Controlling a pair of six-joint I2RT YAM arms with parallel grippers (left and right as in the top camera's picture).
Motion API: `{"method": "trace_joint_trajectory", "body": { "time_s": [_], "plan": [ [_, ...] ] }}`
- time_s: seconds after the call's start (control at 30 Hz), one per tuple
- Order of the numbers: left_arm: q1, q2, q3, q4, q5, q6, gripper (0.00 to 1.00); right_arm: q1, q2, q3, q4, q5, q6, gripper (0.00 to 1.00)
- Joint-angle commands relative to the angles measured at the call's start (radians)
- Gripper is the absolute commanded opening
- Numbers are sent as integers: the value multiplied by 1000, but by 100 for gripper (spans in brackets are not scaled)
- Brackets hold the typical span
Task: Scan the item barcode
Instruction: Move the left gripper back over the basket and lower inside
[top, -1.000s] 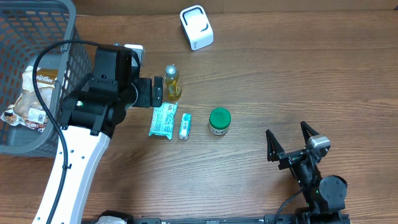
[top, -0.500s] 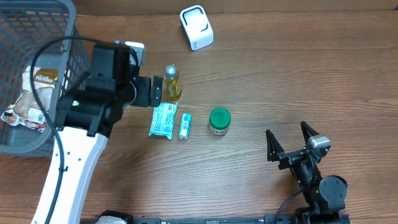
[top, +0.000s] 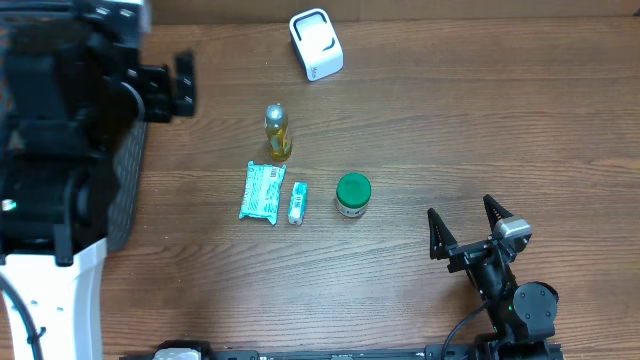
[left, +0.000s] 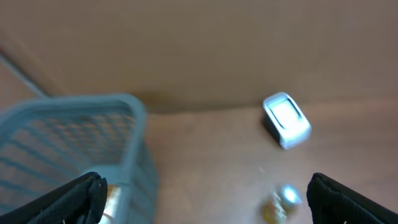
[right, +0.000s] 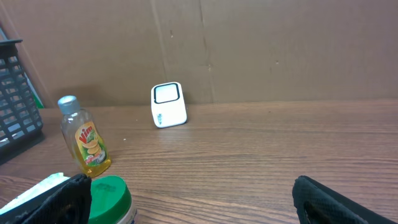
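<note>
My left end effector (left: 208, 198) is rising quickly, spread wide by the grey basket (left: 74, 127); my right end effector (top: 467, 228) is sitting spread, gripping nothing.

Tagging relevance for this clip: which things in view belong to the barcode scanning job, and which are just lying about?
Belonging to the job:
- white scanner
- likely items to scan, though which one is meant is unclear: yellow bottle, teal packet, small tube, green-lidded jar

Lying about:
- grey basket at the left, probably only storage
</note>
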Motion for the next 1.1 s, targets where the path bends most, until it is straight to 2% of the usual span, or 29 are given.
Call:
{"method": "trace_joint_trajectory", "body": {
  "time_s": [0.0,0.43,1.07],
  "plan": [
    [58,-11,31,48,-71,42,100,-5,-8,-11,5,5,-1,100],
    [254,13,30,156,-278,72,100,-5,-8,-11,5,5,-1,100],
    [487,241,-5,106,-277,78,100,-5,-8,-11,5,5,-1,100]
  ]
}}
